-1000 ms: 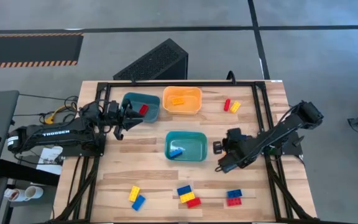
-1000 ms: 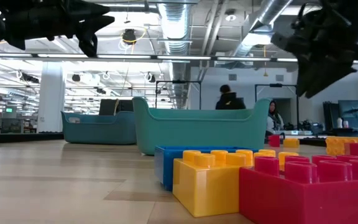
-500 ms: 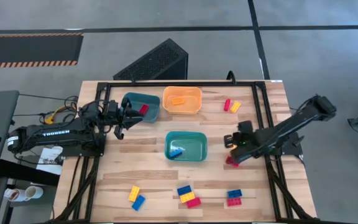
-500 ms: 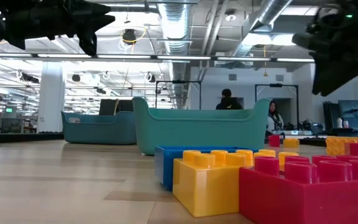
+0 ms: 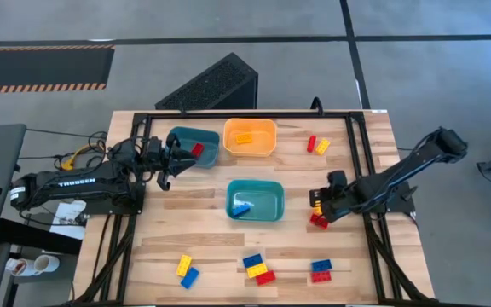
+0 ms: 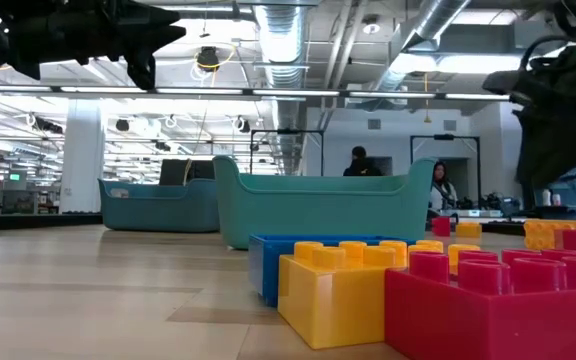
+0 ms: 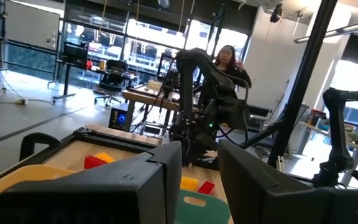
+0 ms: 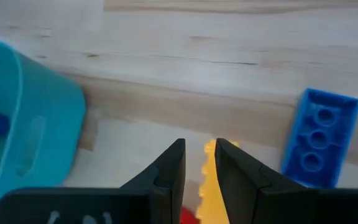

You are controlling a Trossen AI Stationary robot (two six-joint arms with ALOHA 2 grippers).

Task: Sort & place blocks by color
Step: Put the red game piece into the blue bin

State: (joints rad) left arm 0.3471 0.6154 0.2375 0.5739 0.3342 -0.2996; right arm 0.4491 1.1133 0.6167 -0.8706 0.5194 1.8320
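My right gripper (image 5: 317,207) hangs low, right of the middle teal tray (image 5: 256,200), over a yellow block (image 5: 315,201) and a red block (image 5: 318,222). In the right wrist view its fingers stand narrowly open on either side of the yellow block (image 8: 210,177). A blue block (image 8: 321,140) lies flat nearby. My left gripper (image 5: 165,162) waits partly open at the dark teal tray (image 5: 186,141), which holds a red block (image 5: 197,150). The middle tray holds a blue block (image 5: 242,207), and the orange tray (image 5: 250,136) holds an orange one. My right gripper comes from above, slanting toward the table's left. The yellow block's studded side (image 8: 205,168) shows a strip of table between it and one finger (image 8: 176,168). The other finger (image 8: 229,168) lines up with the block's far side. I cannot tell whether either finger touches.
Loose blocks lie along the near edge: yellow and blue (image 5: 187,271), blue, yellow and red (image 5: 258,269), blue and red (image 5: 320,271). A red and a yellow block (image 5: 317,145) sit far right. Bare wood lies between the trays and the near blocks. People stand beyond the table (image 6: 360,160).
My right gripper has drawn back toward the table's right edge and sunk lower. That has uncovered first the red block and then the yellow block beneath it. My left arm has kept still.
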